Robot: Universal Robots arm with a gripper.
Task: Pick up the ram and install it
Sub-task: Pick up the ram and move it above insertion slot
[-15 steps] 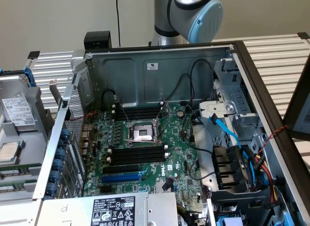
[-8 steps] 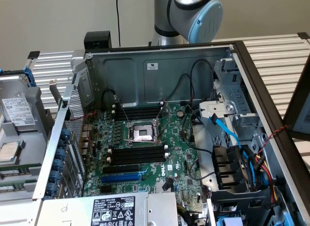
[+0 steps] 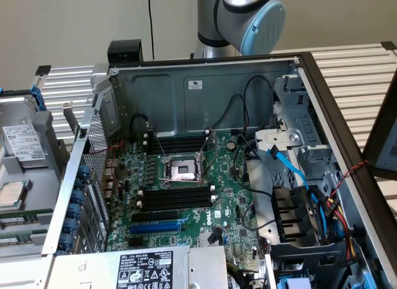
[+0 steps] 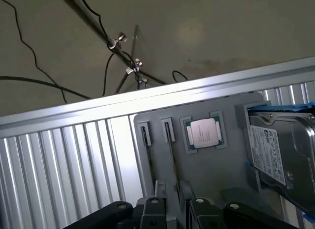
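The ram (image 4: 170, 150), a long, thin, dark memory stick, stands on edge in a narrow slot of a flat grey plastic parts tray (image 4: 216, 170). A second narrow slot lies just beside it. On its other side a square silver processor chip (image 4: 203, 132) sits in a shallow recess. Further along the same tray, a silver hard drive with a white label (image 4: 278, 155) rests in a holder with blue edges. The robot's black claw (image 4: 173, 197) hangs just over the tray near the ram's slot. Whether it is wide, narrow or gripping the stick cannot be told, nor whether it touches the stick. The tray lies on a ribbed silver metal table (image 4: 59, 160). In the exterior view the tray is at the exterior view's left, outside an open grey metal computer case (image 3: 205, 90). The case holds a green motherboard (image 3: 229, 208) with a bare square processor socket (image 3: 182, 171). Long black memory slots with white end clips (image 3: 177, 196) flank the socket, and a blue expansion slot (image 3: 155, 227) lies nearer the camera. The silver and pale blue robot arm (image 3: 242, 16) rises behind the case's back wall, well apart from the motherboard.
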